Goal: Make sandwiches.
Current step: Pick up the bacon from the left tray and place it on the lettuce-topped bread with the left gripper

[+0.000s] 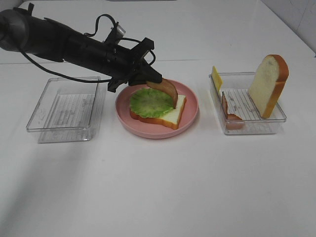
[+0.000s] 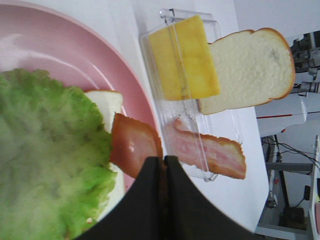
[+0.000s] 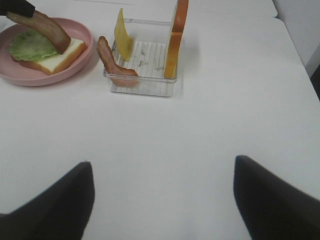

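Overhead: found left gripper (image 1: 154, 79) clamped on bacon (image 1: 168, 89), slanted over lettuce (image 1: 150, 102) on bread (image 1: 176, 116), on plate (image 1: 148, 132). Noted plate's rear rim hidden by arm (image 1: 64, 42). Logged left tray (image 1: 64, 109) beside plate. Logged cheese (image 1: 216, 78), second bacon (image 1: 230, 112) and upright slice (image 1: 266, 84) in right tray (image 1: 277, 118).
Left wrist: saw fingers (image 2: 147, 200) pinched on bacon.
Right wrist: saw right gripper (image 3: 162, 200) spread, holding nothing, well short of right tray.
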